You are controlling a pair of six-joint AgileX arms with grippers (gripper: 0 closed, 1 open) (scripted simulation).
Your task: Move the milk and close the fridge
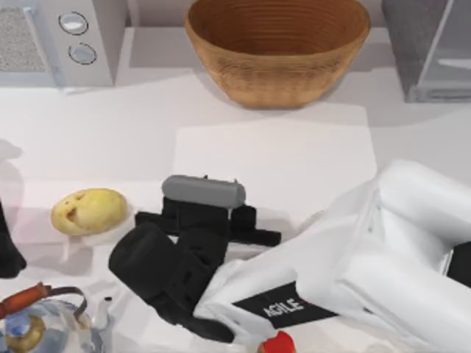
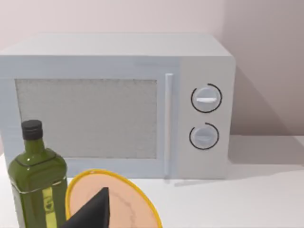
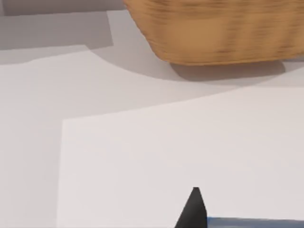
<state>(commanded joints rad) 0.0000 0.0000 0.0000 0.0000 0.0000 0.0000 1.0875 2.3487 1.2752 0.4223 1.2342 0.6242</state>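
My right gripper [image 1: 206, 224] hangs low over the front middle of the table, at the near edge of a white mat [image 1: 280, 162], on the white arm reaching in from the right. From above it covers whatever is under it. In the right wrist view a thin blue strip [image 3: 251, 222] lies along the bottom edge beside a black part of the gripper. It may be the milk's top, but I cannot tell. The fridge [image 1: 434, 51], dark grey with a pale door panel, stands partly in view at the back right corner. My left arm [image 1: 7, 254] sits parked at the table's left edge.
A wicker basket [image 1: 277, 48] stands at the back middle and a microwave [image 1: 66, 37] at the back left. A potato [image 1: 88, 211] lies left of the right gripper, with a kettle [image 1: 40, 323] at the front left. A green bottle [image 2: 35, 185] and a yellow-rimmed plate [image 2: 128, 204] stand before the microwave.
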